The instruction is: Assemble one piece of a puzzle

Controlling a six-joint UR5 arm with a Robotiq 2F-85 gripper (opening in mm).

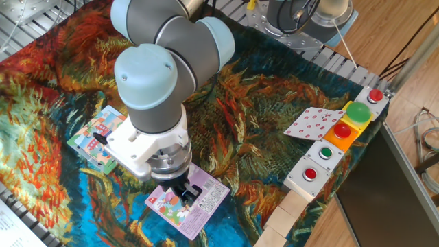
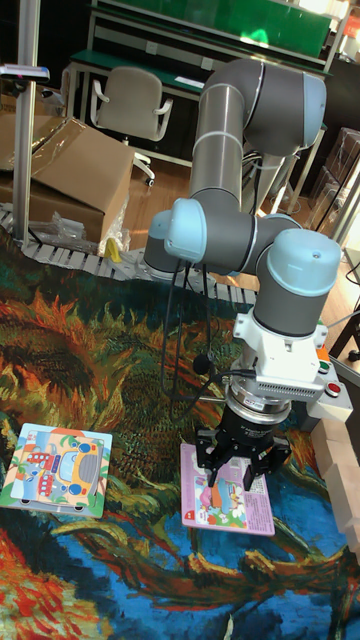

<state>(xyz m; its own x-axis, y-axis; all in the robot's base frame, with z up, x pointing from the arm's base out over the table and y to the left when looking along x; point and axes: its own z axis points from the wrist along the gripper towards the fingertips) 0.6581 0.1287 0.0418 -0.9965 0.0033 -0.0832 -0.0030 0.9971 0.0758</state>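
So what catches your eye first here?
The big grey-and-blue robot arm, its gripper low over a purple-pink card near the table's front edge. Under everything lies a swirling orange-and-blue painted cloth, with the cartoon bus puzzle off to one side.
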